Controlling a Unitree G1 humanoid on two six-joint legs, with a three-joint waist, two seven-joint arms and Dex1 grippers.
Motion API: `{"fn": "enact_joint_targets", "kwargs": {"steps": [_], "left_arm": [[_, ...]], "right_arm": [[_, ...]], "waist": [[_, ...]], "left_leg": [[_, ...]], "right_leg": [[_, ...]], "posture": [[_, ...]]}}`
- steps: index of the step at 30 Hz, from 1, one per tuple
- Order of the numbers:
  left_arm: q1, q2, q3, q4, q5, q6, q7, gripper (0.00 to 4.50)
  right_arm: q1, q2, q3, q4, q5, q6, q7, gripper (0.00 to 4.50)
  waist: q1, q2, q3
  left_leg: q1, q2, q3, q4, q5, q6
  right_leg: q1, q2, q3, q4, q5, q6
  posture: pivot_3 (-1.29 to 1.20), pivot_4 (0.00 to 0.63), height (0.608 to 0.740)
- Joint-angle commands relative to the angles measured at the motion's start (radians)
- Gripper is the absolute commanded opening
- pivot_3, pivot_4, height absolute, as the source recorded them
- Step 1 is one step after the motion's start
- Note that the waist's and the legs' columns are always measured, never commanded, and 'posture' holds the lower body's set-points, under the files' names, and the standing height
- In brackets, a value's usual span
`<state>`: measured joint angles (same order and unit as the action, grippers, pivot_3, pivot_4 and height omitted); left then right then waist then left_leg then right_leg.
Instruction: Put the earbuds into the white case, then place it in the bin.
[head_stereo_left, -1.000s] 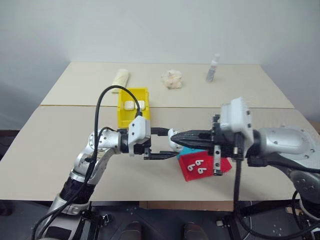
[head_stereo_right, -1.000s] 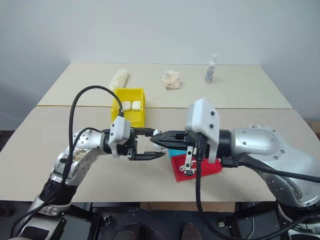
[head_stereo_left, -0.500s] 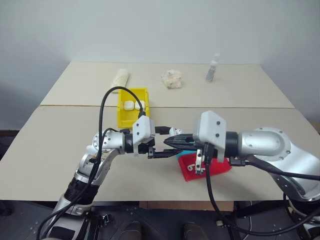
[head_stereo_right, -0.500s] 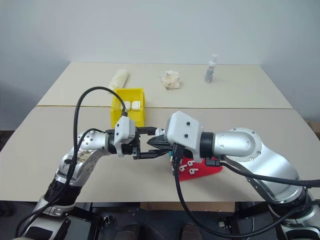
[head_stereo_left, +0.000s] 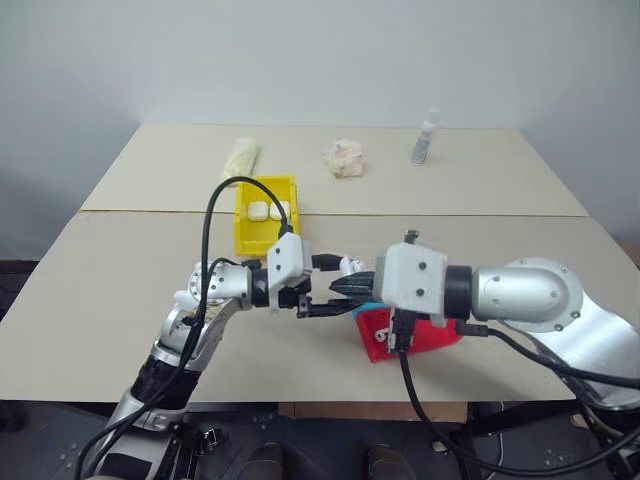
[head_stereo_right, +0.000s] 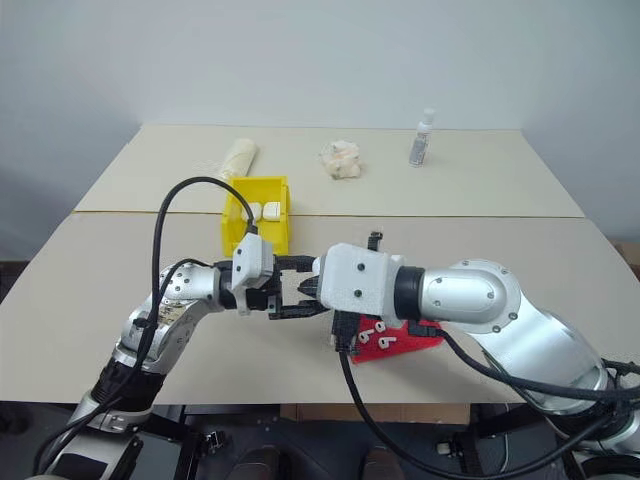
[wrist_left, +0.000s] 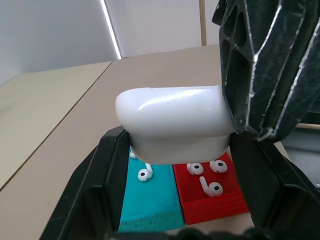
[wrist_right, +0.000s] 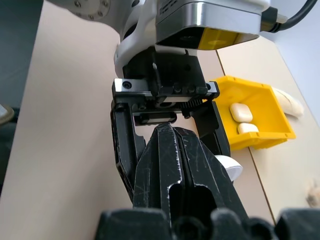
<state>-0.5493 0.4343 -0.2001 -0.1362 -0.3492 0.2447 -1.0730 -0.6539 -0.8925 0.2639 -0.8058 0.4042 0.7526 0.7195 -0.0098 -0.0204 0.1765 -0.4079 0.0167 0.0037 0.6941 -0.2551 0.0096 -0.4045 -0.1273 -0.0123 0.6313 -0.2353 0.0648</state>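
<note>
A: Rolling over at the wrist, the right gripper (head_stereo_left: 345, 286) has been closing in since a second ago, its fingers pressed together against the white case (wrist_left: 175, 122).

B: And the left gripper (head_stereo_right: 300, 287)?

A: Its fingers are clamping the white case from both sides, holding it in the air above the teal tray (wrist_left: 152, 197) and the red tray (wrist_left: 215, 205).

B: So which step is this?

A: I judge they are pushing the lid shut. Other earbuds (wrist_left: 207, 172) are lying loose in the trays below, but this case's are already in.

B: Next?

A: Placing the case in the bin once the lid is shut. The two grippers are crowding each other, leaving little room between them.

B: The bin (head_stereo_left: 262, 226)?

A: Sitting just behind them on the tabletop (head_stereo_left: 90, 300), already holding two white cases; the near edge is lying close under the arms.
</note>
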Motion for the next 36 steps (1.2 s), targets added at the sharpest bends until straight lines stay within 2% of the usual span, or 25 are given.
{"fn": "enact_joint_targets", "kwargs": {"steps": [1, 8, 12, 18, 22, 25, 32, 36], "left_arm": [[-0.024, -0.001, 0.027, -0.037, -0.033, -0.049, -0.027, 2.78], [-0.032, 0.008, 0.034, -0.013, -0.03, -0.068, -0.046, 2.78], [-0.03, 0.008, 0.036, -0.008, -0.035, -0.074, -0.056, 2.78], [-0.028, -0.01, 0.039, 0.019, 0.0, -0.113, -0.022, 2.78], [-0.046, -0.089, 0.067, 0.054, 0.07, -0.161, 0.153, 2.78], [-0.123, -0.167, 0.135, 0.121, 0.188, -0.125, 0.45, 2.78], [-0.254, -0.171, 0.247, 0.342, 0.338, -0.121, 0.802, 2.78], [-0.31, -0.162, 0.244, 0.499, 0.382, -0.095, 0.881, 2.78]], "right_arm": [[0.026, -0.021, -0.014, 0.011, -0.039, 0.038, -0.007, 0.01], [0.054, 0.009, -0.13, -0.021, 0.051, 0.052, 0.003, 0.01], [0.066, 0.002, -0.162, -0.014, 0.042, 0.047, -0.002, 0.01], [0.085, 0.046, -0.346, -0.005, 0.191, 0.041, 0.011, 0.01], [0.145, 0.037, -0.384, 0.041, 0.176, -0.017, 0.036, 0.01], [0.169, 0.05, -0.35, 0.085, 0.126, -0.046, 0.009, 0.01], [0.212, 0.064, -0.356, 0.033, 0.112, 0.021, -0.083, 0.01], [0.305, 0.016, -0.42, -0.029, 0.129, 0.062, -0.089, 0.01]], "waist": [[0.0, 0.0, 0.0], [0.001, 0.0, 0.0], [0.001, 0.0, 0.0], [0.003, 0.0, 0.0], [0.01, 0.0, 0.0], [0.018, -0.001, 0.0], [0.013, -0.001, 0.0], [0.025, -0.001, 0.0]], "left_leg": [[0.0, 0.0, 0.0, 0.0, 0.0, 0.0], [0.0, 0.0, 0.0, 0.0, 0.0, 0.0], [0.0, 0.0, 0.0, 0.0, 0.0, 0.0], [0.0, 0.0, 0.0, 0.0, 0.0, 0.0], [0.0, 0.0, 0.0, 0.0, 0.0, 0.0], [0.0, -0.001, 0.0, 0.001, 0.0, 0.0], [-0.001, -0.001, 0.0, 0.0, 0.0, 0.0], [-0.002, -0.001, 0.0, 0.001, 0.0, 0.0]], "right_leg": [[0.0, 0.0, 0.0, 0.0, 0.0, 0.0], [0.0, 0.0, 0.0, 0.0, 0.0, 0.0], [0.0, 0.0, 0.0, 0.0, 0.0, 0.0], [0.0, 0.0, 0.0, 0.0, 0.0, 0.0], [0.001, 0.0, 0.0, -0.001, 0.0, 0.0], [0.001, 0.0, 0.0, 0.0, 0.001, 0.001], [0.0, 0.0, 0.0, -0.001, 0.001, 0.001], [0.0, 0.0, -0.001, -0.001, 0.001, 0.001]], "posture": [[0.0, 0.15, 0.74], [0.0, 0.15, 0.74], [0.0, 0.15, 0.74], [0.0, 0.15, 0.74], [0.0, 0.15, 0.74], [0.0, 0.15, 0.74], [0.0, 0.15, 0.74], [0.0, 0.15, 0.74]]}}
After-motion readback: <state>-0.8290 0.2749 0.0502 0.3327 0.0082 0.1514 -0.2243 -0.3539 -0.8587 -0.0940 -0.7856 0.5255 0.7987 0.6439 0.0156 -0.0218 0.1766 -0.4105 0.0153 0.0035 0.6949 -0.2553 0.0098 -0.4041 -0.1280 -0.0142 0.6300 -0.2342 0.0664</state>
